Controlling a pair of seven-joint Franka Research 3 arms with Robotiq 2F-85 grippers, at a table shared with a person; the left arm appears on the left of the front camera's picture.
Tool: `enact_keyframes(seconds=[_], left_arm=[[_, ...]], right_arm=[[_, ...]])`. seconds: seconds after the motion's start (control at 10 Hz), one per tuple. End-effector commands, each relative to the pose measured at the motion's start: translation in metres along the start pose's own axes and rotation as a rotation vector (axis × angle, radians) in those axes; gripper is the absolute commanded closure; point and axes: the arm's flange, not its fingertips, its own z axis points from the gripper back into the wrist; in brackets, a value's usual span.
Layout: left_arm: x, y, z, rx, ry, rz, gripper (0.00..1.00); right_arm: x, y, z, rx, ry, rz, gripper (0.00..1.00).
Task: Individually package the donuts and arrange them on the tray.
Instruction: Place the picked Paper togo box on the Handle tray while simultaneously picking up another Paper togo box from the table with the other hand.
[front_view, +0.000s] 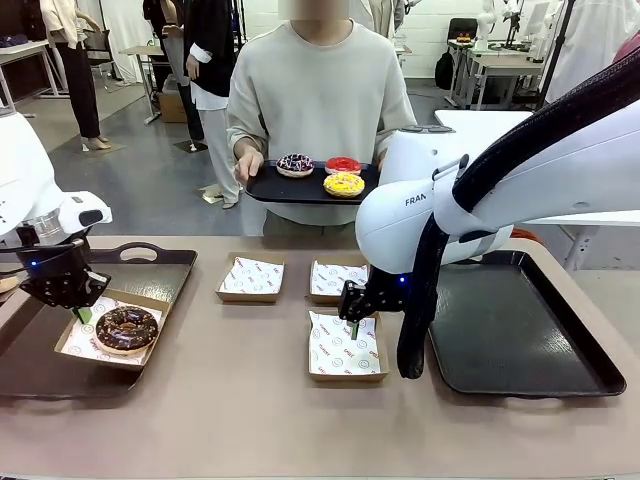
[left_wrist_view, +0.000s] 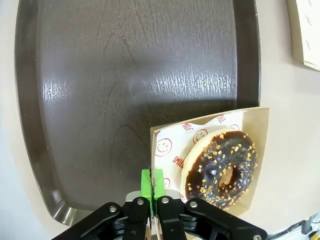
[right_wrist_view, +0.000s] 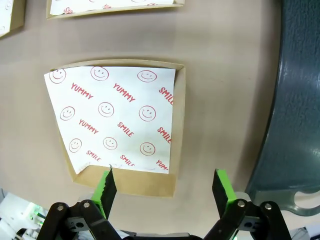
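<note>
Box (front_view: 95, 350) with donut (front_view: 127, 328) in left claw (front_view: 82, 314); three empty boxes (front_view: 250, 297); three donuts (front_view: 343, 184).

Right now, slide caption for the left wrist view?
Left claw pinching the rim of a paper-lined brown cardboard box holding a chocolate-glazed ring donut, at the corner of a dark plastic tray.

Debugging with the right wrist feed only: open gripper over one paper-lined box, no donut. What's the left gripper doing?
Observer: Left gripper is shut on the edge of a box holding the chocolate donut, at the left tray.
Operator: Remaining donuts?
Observer: On a black tray the person holds across the table: dark-sprinkled donut, red donut, yellow donut.
Operator: Spare boxes?
Observer: Two beyond yours, paper only: left spare box, right spare box.
</note>
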Motion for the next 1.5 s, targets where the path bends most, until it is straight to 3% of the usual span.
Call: enact_keyframes(seconds=[0.0, 0.5, 1.4], left_arm=[[-0.013, 0.014, 0.005, 0.013, 0.019, -0.022, 0.99], [-0.014, 0.017, 0.002, 0.03, 0.072, -0.049, 0.99], [-0.012, 0.014, -0.006, 0.034, 0.08, -0.037, 0.99]], right_arm=[[0.001, 0.0, -0.001, -0.003, -0.005, 0.0, 0.0], [0.002, 0.002, -0.003, 0.001, 0.018, 0.01, 0.0], [0.012, -0.006, -0.028, -0.009, 0.015, -0.026, 0.0]])
